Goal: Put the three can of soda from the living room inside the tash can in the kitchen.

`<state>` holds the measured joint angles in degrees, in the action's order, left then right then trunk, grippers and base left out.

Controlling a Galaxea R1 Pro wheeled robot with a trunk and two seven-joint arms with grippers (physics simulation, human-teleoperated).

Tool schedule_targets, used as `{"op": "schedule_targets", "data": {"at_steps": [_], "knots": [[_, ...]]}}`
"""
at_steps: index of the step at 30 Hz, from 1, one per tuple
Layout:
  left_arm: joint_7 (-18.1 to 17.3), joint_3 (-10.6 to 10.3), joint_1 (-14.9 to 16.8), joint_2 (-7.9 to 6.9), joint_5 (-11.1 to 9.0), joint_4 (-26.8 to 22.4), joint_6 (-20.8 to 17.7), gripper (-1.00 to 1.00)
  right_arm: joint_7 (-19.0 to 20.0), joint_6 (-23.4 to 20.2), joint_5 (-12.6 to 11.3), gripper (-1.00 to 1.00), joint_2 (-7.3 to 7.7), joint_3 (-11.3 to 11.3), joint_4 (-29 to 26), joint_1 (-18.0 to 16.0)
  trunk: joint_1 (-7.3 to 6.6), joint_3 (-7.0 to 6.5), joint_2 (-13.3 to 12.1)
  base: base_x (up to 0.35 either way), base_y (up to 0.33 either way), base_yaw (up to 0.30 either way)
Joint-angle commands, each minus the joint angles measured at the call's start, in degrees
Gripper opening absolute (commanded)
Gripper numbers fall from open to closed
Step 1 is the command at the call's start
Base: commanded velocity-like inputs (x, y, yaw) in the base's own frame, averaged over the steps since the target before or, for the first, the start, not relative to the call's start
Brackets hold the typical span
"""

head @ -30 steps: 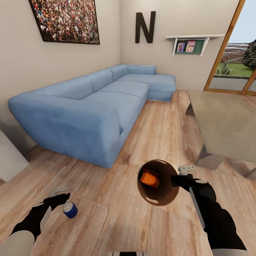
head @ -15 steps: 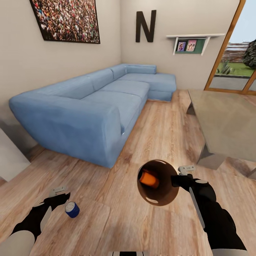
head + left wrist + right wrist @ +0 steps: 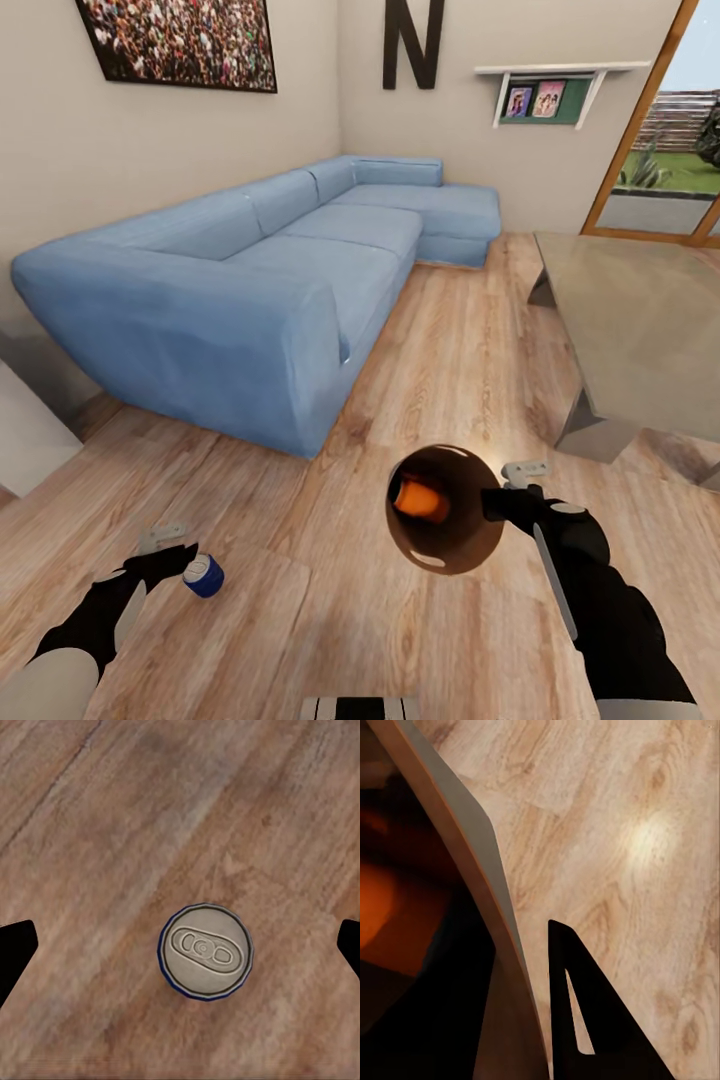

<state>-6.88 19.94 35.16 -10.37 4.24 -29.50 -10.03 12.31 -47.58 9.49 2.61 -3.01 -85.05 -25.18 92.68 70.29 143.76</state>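
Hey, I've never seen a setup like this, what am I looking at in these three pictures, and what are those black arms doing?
It's a simulated two-armed robot in a living room. The big picture comes from a camera on its head; the other two from cameras near each gripper. The right gripper is shut on the rim of a copper-brown trash can, carried above the wooden floor, with an orange soda can inside. The left gripper is open above a blue soda can standing on the floor. Behind are a blue sofa and a grey-brown table.

A home living room: a long light-blue corner sofa (image 3: pixel 270 270) along the left wall, a crowd photo (image 3: pixel 180 42) above it, a grey-brown low table (image 3: pixel 640 330) at right, wooden floor (image 3: pixel 450 360).
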Motion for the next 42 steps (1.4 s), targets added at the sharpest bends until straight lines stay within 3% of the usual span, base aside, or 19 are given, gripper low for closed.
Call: {"op": "schedule_targets", "data": {"at_steps": [1,16,22,35,37,42], "knots": [[0.0,0.0,0.0,0.02,-0.1,0.0,0.1,1.00,0.3,-0.1,-1.2,-1.00,-0.03,0.4,-0.2,0.0,0.00,0.00,0.0,0.000,0.000,0.000],[0.0,-0.1,-0.1,0.09,0.3,0.1,2.0,1.00,0.3,-0.3,-1.1,-1.00,0.43,1.2,-2.1,-0.5,0.00,0.00,0.0,0.155,-0.064,0.000],[0.0,-0.1,-0.1,0.09,0.0,0.1,2.1,1.00,0.3,-4.5,-1.1,-1.00,0.62,1.2,-4.5,-1.8,0.00,0.00,0.0,0.062,-0.040,0.000],[0.0,0.0,-0.1,0.04,-0.1,0.1,2.1,1.00,0.5,-12.0,-1.3,-1.00,0.17,1.1,-5.6,-7.6,0.00,0.00,0.0,0.003,-0.002,0.000],[0.0,-0.1,-0.1,0.01,0.1,0.1,2.0,1.00,0.5,-12.4,-1.4,-1.00,-0.01,1.1,-5.6,-10.0,0.00,0.00,0.0,0.000,0.000,0.000],[0.1,0.0,-0.1,0.01,0.2,0.1,1.9,1.00,0.5,-12.4,-1.2,-1.00,-0.10,1.2,-5.6,-12.5,0.13,1.11,0.1,0.000,0.000,0.000]]}}
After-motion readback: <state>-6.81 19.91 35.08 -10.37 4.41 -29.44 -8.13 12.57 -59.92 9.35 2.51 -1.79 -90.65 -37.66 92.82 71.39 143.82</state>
